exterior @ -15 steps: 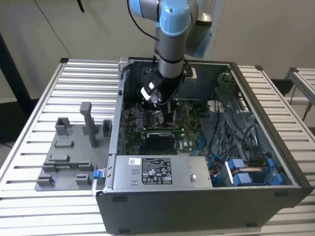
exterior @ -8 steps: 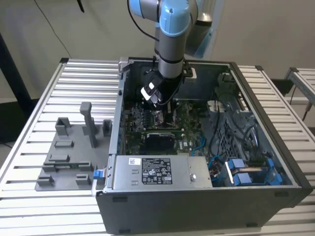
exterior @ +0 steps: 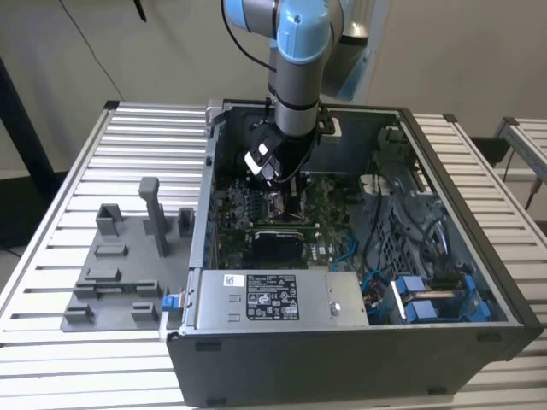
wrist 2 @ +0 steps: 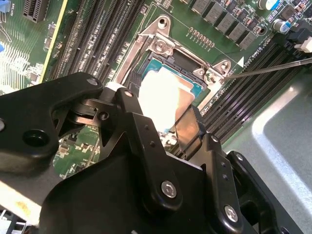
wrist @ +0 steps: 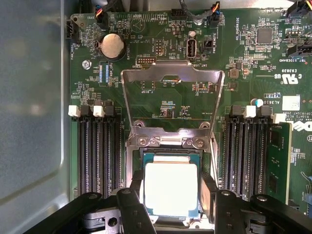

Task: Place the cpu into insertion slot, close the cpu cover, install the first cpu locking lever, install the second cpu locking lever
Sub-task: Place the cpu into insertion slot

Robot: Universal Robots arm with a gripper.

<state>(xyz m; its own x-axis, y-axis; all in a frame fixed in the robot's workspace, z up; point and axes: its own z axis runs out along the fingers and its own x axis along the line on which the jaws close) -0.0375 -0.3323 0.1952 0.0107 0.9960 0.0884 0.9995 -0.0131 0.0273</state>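
First wrist view, nearest: end effector (wrist: 172, 192) clenched on chip (wrist: 170, 180), black fingers (wrist: 138, 195) tight against two opposite edges. Silvery chip level at socket (wrist: 146, 141); seated or just above, cannot tell. Just beyond, cover plate (wrist: 200, 73) standing open, tilted up off the socket, green circuit board (wrist: 161, 29) visible through its window. Second wrist view: thin metal lever (wrist 2: 273, 68) beside socket. Exterior view: arm (exterior: 299, 77) reaching down into open computer case (exterior: 342, 359) at centre frame; grey fixture tray (exterior: 120, 273) at left on slatted tabletop (exterior: 128, 145).
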